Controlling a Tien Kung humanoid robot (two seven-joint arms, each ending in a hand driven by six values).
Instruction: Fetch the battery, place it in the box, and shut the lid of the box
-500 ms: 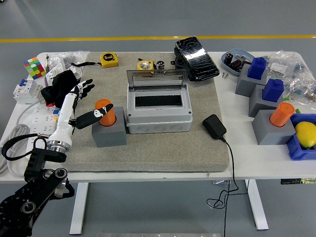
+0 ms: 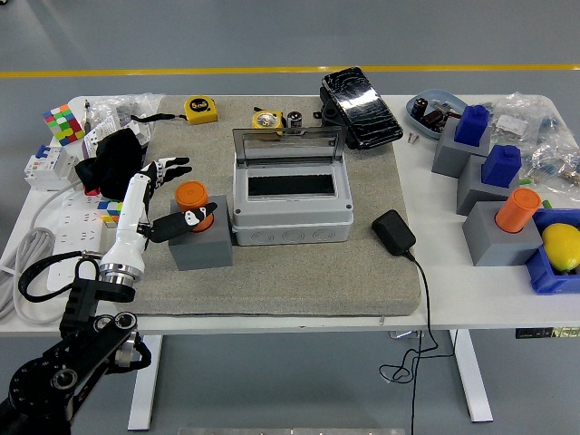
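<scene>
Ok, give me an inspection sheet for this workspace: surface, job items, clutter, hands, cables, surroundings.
Surface: white table with grey mat.
Job's things: grey box, lid up; orange battery upright in grey holder.
Clutter: tape measures, black case, colour cube, blue and orange pieces on grey blocks, yellow fruit.
Hands: left hand open, thumb against battery; right not in view.
Cables: adapter lead over near edge; power strip.
Surroundings: grey floor, yellow line.

One head view; high, facing forward-down over the table [image 2: 471,308].
</scene>
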